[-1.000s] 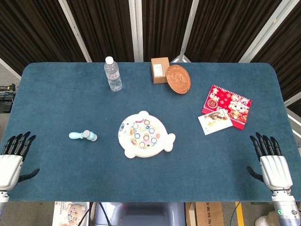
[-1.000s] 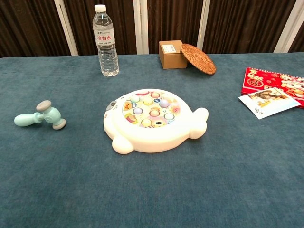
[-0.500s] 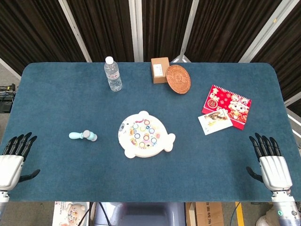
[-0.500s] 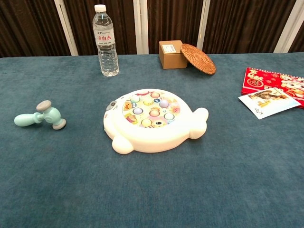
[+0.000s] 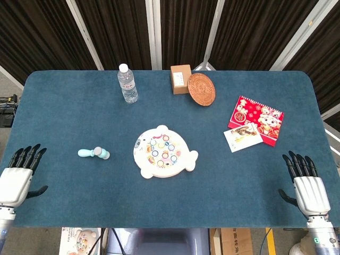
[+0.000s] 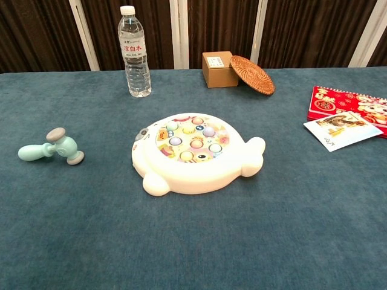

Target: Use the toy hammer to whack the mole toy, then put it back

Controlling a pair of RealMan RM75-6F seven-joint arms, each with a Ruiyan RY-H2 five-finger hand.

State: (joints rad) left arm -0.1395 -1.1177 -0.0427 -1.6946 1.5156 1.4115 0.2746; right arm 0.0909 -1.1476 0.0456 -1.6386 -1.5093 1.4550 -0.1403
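Note:
A small light-blue toy hammer (image 5: 94,153) (image 6: 51,148) with grey head ends lies on the blue table, left of centre. The white whale-shaped mole toy (image 5: 164,151) (image 6: 193,154) with coloured buttons sits mid-table, to the hammer's right. My left hand (image 5: 17,177) hovers at the table's near left corner, fingers spread and holding nothing, well left of the hammer. Over the near right corner my right hand (image 5: 305,183) is likewise spread and holds nothing. Neither hand shows in the chest view.
At the back stand a water bottle (image 5: 127,84) (image 6: 136,51), a cardboard box (image 5: 180,78) (image 6: 219,68) and a woven round coaster (image 5: 201,88) (image 6: 252,66) leaning on it. A red booklet (image 5: 256,119) (image 6: 347,103) with a card (image 5: 243,136) lies at the right.
My left hand has crept slightly forward and to the right at the table's corner. The right hand and all objects are unmoved.

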